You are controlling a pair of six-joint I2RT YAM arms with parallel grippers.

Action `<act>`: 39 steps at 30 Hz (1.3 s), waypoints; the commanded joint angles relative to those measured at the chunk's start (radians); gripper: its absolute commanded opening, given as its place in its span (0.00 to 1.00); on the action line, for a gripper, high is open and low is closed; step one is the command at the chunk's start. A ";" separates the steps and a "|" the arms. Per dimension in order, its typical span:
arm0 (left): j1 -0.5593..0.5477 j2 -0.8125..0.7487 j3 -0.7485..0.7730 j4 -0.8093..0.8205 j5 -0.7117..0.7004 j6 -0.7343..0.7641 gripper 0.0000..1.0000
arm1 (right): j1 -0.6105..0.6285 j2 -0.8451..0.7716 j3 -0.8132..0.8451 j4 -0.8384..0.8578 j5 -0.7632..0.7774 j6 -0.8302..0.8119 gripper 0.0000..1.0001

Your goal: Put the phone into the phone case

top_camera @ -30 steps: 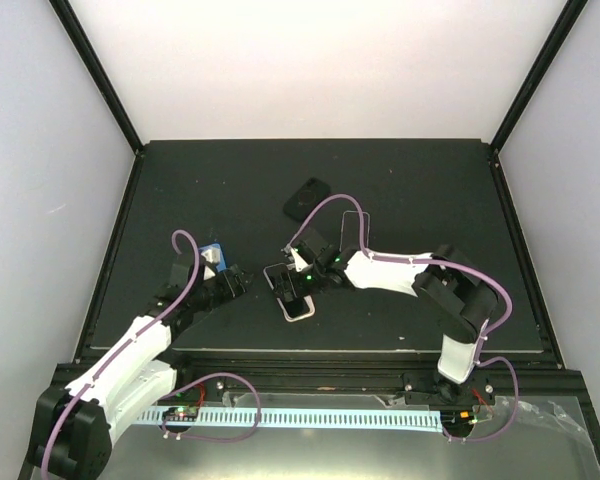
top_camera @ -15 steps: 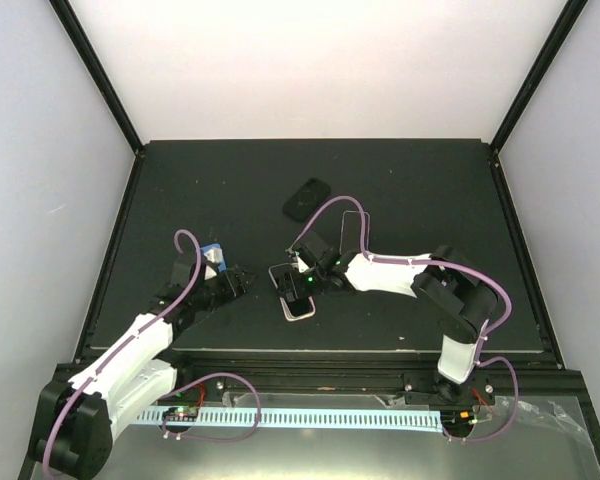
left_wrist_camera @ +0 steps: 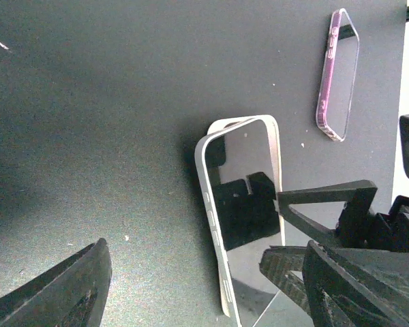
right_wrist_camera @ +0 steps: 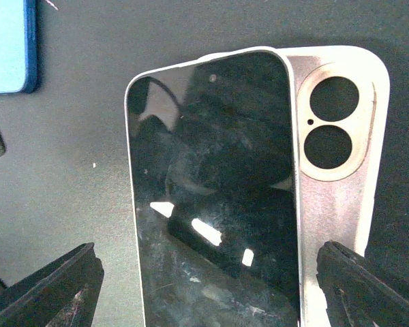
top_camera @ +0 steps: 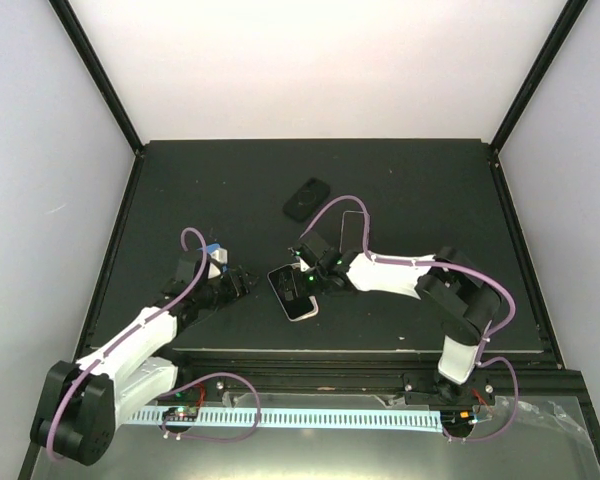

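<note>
The phone (right_wrist_camera: 211, 197), black screen up, lies askew across the cream phone case (right_wrist_camera: 341, 177); the case's two camera holes stay uncovered beside it. My right gripper (right_wrist_camera: 211, 293) is open, one finger on each side of the phone and case, neither pressing them. In the top view the phone (top_camera: 283, 290) overlaps the case (top_camera: 306, 311) near the table's front, with the right gripper (top_camera: 298, 280) above it. The left gripper (top_camera: 244, 283) is open just left of the phone. From the left wrist, the phone (left_wrist_camera: 242, 225) looks tilted on the case (left_wrist_camera: 277, 146), and the left gripper (left_wrist_camera: 204, 300) holds nothing.
A pink-edged clear case (left_wrist_camera: 337, 75) lies beyond the phone, also seen from the top (top_camera: 357, 228). A black case (top_camera: 306, 197) lies farther back. A blue item (top_camera: 213, 254) sits by the left arm, and its corner shows in the right wrist view (right_wrist_camera: 7, 44).
The right gripper's jaws have widened off the phone, which has shifted farther over the case. The left gripper has edged closer to the phone.
</note>
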 commanded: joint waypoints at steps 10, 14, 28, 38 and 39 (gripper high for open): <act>0.002 0.081 0.008 0.082 0.059 0.023 0.68 | -0.009 -0.130 -0.019 -0.082 0.142 -0.020 0.70; -0.003 0.109 0.019 0.103 0.082 0.038 0.66 | -0.026 -0.109 -0.036 -0.056 0.129 -0.022 0.64; -0.033 0.251 0.055 0.157 0.090 0.056 0.64 | -0.035 -0.011 -0.061 0.004 0.064 -0.027 0.55; -0.117 0.386 0.127 0.212 0.048 0.076 0.37 | -0.035 -0.031 -0.123 0.072 0.012 0.007 0.36; -0.122 0.397 0.134 0.213 0.042 0.077 0.36 | -0.035 -0.031 -0.129 0.080 0.008 0.011 0.36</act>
